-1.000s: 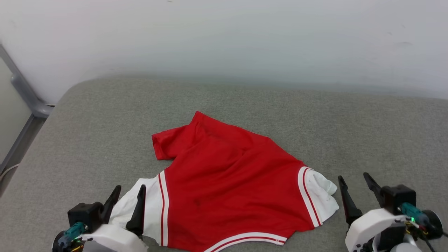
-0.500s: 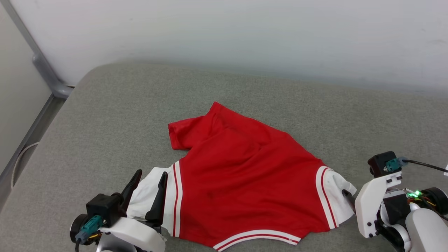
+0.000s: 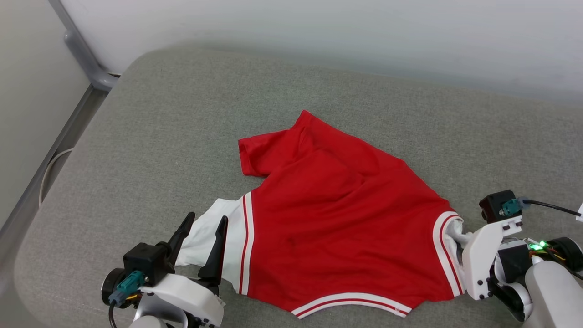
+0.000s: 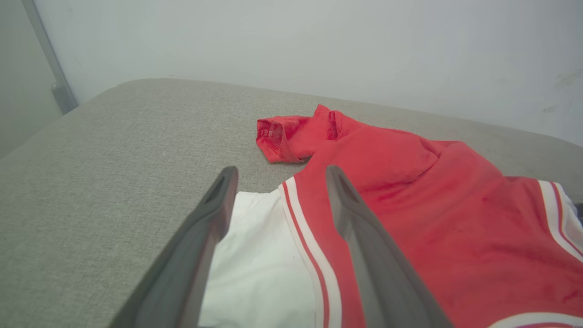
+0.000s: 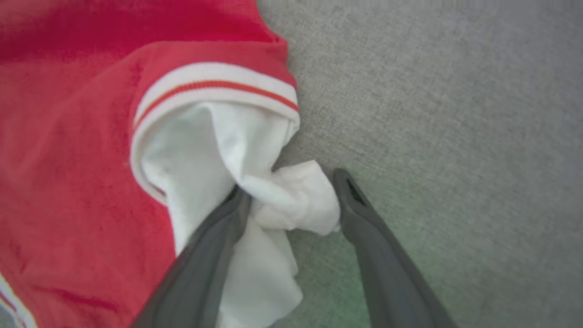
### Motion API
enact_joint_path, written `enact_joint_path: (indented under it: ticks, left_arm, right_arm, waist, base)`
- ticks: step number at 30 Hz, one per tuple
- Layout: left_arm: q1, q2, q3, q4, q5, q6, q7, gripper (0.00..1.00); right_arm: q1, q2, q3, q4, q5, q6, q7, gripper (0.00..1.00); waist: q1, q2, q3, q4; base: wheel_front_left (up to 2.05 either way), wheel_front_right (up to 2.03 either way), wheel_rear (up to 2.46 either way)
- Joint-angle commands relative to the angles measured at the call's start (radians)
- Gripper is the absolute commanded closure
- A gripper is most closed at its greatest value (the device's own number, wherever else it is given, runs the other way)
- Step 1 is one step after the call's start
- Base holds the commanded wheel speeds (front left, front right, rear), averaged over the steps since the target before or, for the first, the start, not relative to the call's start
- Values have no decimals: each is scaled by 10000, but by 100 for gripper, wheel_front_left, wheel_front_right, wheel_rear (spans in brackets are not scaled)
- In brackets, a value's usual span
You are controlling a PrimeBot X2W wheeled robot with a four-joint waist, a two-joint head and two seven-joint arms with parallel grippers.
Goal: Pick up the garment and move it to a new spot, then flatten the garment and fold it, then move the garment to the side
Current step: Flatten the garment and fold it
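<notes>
you have the garment point(image 3: 337, 228) lying spread on the grey cushion point(image 3: 182, 114), plain red side up, with the cushion showing past it on every side and the pale wall point(image 3: 319, 23) beyond its far end. the collar end of the garment points toward you, edged with red-white striped trim point(image 3: 350, 303). at the garment's far left corner a red flap point(image 3: 262, 155) lies folded over.

your left gripper point(image 3: 207, 216) is at the garment's left sleeve point(image 3: 205, 237). its two fingers stand wide apart over the white cloth, one finger point(image 4: 350, 237) near the striped band where sleeve meets red body, the other near the sleeve's outer edge. nothing is pinched there. whether the fingertips touch the cloth you cannot tell.

your right gripper point(image 5: 291, 191) is at the garment's right sleeve point(image 5: 205, 155). the jaws are apart and a bunched wad of the white sleeve sits between them. one finger point(image 5: 209, 255) is tucked against the cloth, its tip hidden under the fold. the other finger's tip is just beside the wad. the cloth is not squeezed flat.
</notes>
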Motion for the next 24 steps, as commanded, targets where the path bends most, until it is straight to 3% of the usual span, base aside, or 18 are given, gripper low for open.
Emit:
enact_joint_path:
  ticks: [1, 10, 24]
  left_arm:
    - [-126, -22, -39, 70, 28, -39, -30, 0]
    - [-95, -49, -46, 459, -5, -89, -93, 0]
    - [-160, -214, -103, 467, 73, -174, -131, 0]
  right_arm:
    - [36, 46, 92, 227, 30, -7, -125, 100]
    - [95, -547, -164, -29, -124, -10, -808, 100]
    - [907, -3017, -1186, -1148, -820, -12, 640, 100]
  waist:
    - [-1, 0, 29, 1]
    - [-1, 0, -312, -579]
    - [-1, 0, -236, -1162]
  base:
    - [0, 0, 0]
    - [0, 0, 0]
    - [0, 0, 0]
